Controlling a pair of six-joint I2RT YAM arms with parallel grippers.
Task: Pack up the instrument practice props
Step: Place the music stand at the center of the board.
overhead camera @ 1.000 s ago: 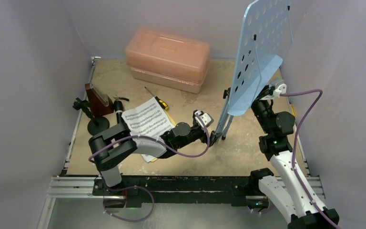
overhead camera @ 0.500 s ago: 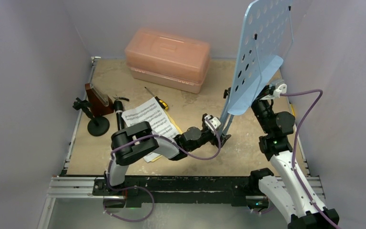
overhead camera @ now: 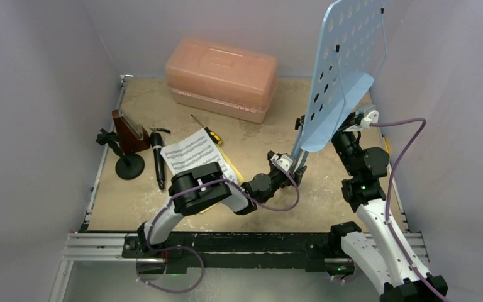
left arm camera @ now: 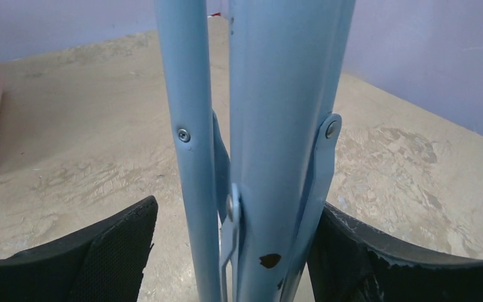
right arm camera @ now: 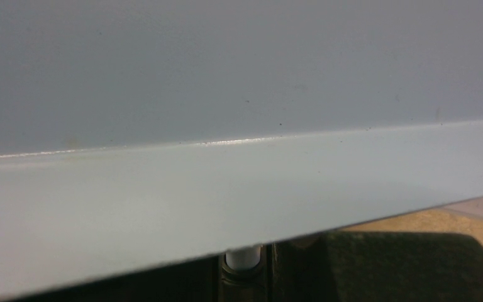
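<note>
Straddling tubular music stand (left arm camera: 258,145) legs, left tool (left arm camera: 233,217) gapes; right tool (overhead camera: 356,119) clamps its smooth shelf.

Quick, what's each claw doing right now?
Left gripper: open, straddling the music stand legs, not gripping.
Right gripper: closed on the music stand tray edge.

Black joints on both: the left arm (overhead camera: 195,189) has pale grey shells, the right arm (overhead camera: 377,242) white ones with a tiny green light (overhead camera: 360,187). A purple cable (overhead camera: 402,121) loops off each. The left gripper (left arm camera: 231,217) has black fingers (left arm camera: 119,248), finely textured, edges scuffed.
</note>
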